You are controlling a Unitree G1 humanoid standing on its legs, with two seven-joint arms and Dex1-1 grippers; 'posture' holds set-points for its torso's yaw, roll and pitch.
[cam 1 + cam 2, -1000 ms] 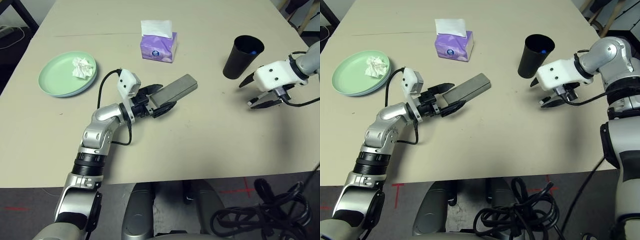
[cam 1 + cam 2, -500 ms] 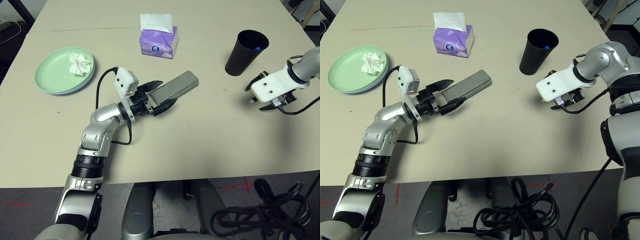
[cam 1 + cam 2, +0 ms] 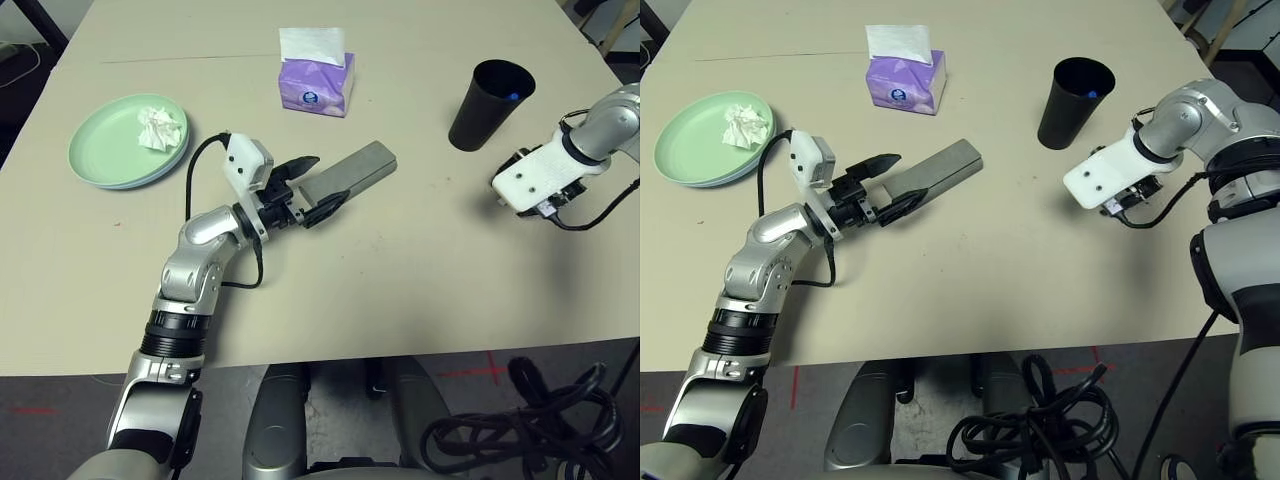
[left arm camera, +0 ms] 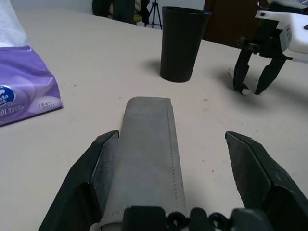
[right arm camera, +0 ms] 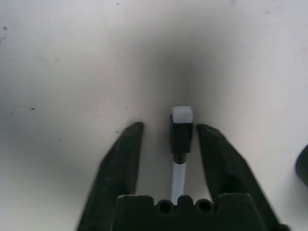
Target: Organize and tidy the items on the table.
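A grey glasses case (image 3: 350, 177) lies on the table (image 3: 400, 290), pointing toward the black cup (image 3: 487, 105). My left gripper (image 3: 322, 182) is open around the case's near end; in the left wrist view one finger (image 4: 103, 154) touches the case (image 4: 147, 144) and the other stands well off. My right gripper (image 5: 171, 126) points straight down at the table beside the cup. Its fingers straddle a thin white pen (image 5: 181, 137) with a black section, and narrow gaps show on both sides. A crumpled tissue (image 3: 160, 128) lies in the pale green plate (image 3: 105, 165) at the far left.
A purple tissue box (image 3: 318, 85) stands at the back middle. Something blue (image 3: 510, 97) sits inside the cup. Black cables (image 3: 530, 420) lie on the floor past the table's front edge. Bare tabletop stretches between the two arms.
My right gripper has tipped from a slight slant to pointing down over the pen, and its fingers have narrowed around it. The left gripper stays open at the case.
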